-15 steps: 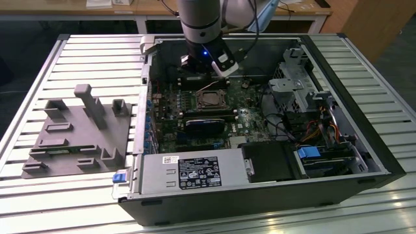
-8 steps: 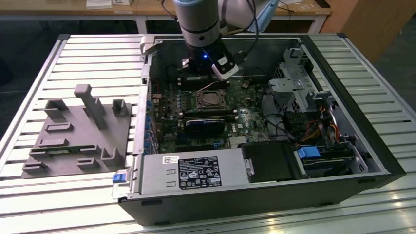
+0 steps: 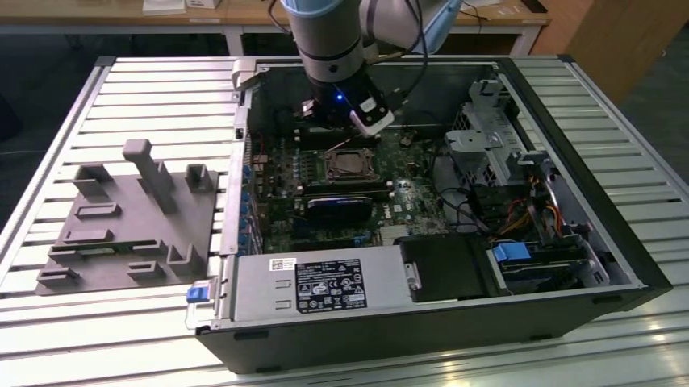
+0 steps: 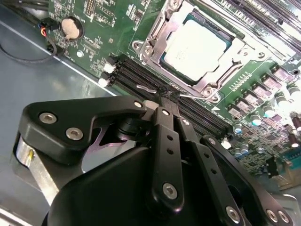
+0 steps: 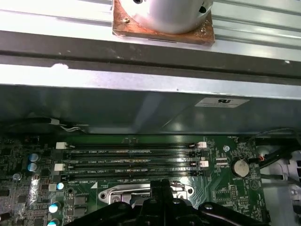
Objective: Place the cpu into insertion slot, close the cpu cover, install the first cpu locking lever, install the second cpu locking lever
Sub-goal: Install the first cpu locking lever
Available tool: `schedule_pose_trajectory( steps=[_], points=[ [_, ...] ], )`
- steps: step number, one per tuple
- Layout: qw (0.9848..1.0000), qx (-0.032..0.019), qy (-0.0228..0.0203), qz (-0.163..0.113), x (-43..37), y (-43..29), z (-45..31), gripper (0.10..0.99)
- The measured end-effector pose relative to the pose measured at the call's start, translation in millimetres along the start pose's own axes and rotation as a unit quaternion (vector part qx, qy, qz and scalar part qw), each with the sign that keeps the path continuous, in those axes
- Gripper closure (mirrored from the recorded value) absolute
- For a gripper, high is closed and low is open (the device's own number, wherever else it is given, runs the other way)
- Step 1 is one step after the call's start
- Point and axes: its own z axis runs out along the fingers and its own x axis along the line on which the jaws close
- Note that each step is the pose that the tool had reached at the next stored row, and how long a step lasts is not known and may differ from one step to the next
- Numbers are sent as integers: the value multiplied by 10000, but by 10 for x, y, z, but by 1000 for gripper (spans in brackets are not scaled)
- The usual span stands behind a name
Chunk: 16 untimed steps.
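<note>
Inside the open computer case (image 3: 431, 339), cpu cover (image 4: 151, 43) closed over the cpu (image 4: 195, 47), a locking lever (image 4: 149, 88) is met by the pressed-together gripper (image 4: 164, 100); firm latching seems needed.

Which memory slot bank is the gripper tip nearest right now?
The memory slot bank with white end clips, on the coin cell side of the cpu; the gripper tip sits right at it. The other bank lies beyond the cpu.

Insertion slot (image 5: 122, 193) mostly hidden behind pincer (image 5: 160, 184), cut off by edge in the first wrist view.
</note>
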Motion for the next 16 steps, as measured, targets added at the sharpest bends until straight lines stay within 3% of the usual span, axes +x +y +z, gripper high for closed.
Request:
schedule_pose_trajectory(
  steps=[9, 16],
  points=[
    [9993, 73, -105, 346, 20, 30, 53, 984],
    [9984, 111, -160, 531, 55, 63, 81, 984]
  ],
)
